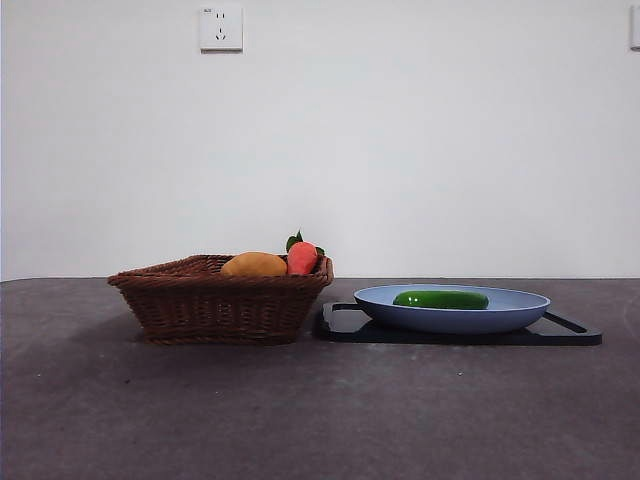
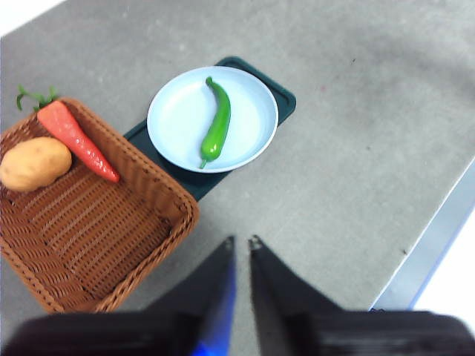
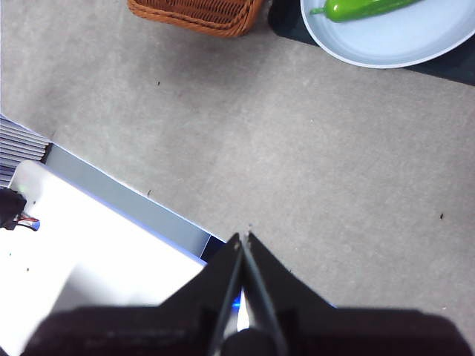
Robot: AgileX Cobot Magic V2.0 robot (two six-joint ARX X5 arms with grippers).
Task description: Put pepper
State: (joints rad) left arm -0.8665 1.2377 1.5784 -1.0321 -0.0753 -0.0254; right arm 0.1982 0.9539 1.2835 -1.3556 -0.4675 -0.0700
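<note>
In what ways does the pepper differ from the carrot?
The pepper is green and slightly curved; the carrot is orange-red, straight and tapered, with green leaves. The pepper lies on the pale blue plate; the carrot lies in the wicker basket, beside a potato. Both are long vegetables, and no pincer touches either.

The pepper (image 2: 217, 124) was a glossy green, long and slightly curved, tapering to a thin stem at one end. It lay flat on its side near the middle of a pale blue plate (image 2: 178, 111), which sat on a dark tray (image 2: 280, 95) just beside a wicker basket (image 2: 141, 208).
</note>
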